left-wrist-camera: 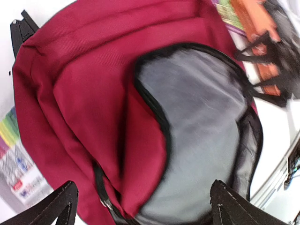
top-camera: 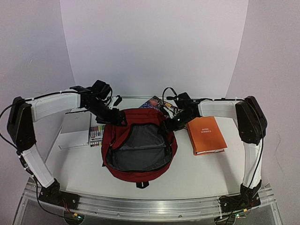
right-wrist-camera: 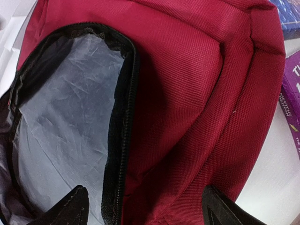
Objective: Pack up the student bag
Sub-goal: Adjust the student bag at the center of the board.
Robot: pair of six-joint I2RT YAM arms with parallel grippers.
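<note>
At the middle of the table (top-camera: 201, 173), the bag (top-camera: 140, 174) lies unzipped and gaping, my left end effector (top-camera: 116, 116) and right end effector (top-camera: 174, 123) spread wide and empty over its top corners, so I'd grip the rims with both to spread it open.

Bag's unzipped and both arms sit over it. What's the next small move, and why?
Probably close the right fingers on the right rim of the student bag. The bag's grey-lined compartment gapes open and looks empty, and those fingers are spread with nothing held.
</note>
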